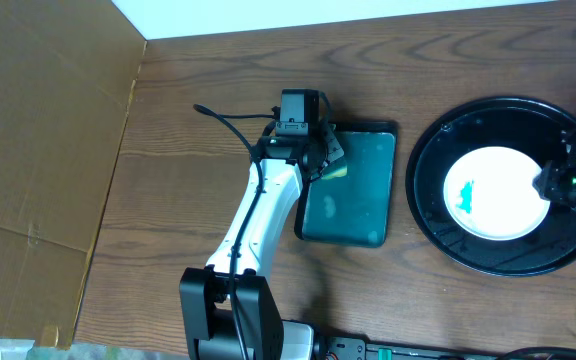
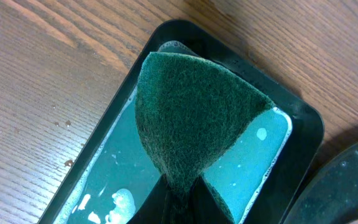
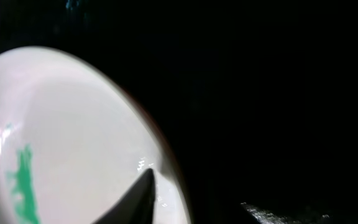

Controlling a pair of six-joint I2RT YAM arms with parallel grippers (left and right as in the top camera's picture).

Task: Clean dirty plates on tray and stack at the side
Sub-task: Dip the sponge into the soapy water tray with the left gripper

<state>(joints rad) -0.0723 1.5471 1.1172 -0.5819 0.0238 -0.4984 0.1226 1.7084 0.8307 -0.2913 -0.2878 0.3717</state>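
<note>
- Green scouring pad (image 2: 191, 118) close up, pinched tight in left gripper (image 2: 179, 202), above soapy teal tray (image 2: 306, 121).
- From overhead: white plate (image 1: 493, 190) with turquoise smear (image 1: 465, 195) lying inside round black tray (image 1: 438, 130); right gripper (image 1: 558, 183) at plate's right edge.
- From right wrist: one fingertip (image 3: 143, 193) over plate's rim; cannot tell if clamped or spread.

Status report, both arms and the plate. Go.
Left gripper shut on green scouring pad over teal tray. Right gripper at plate rim, grip unclear. Plate smeared, on black tray. Nothing blocking.
</note>
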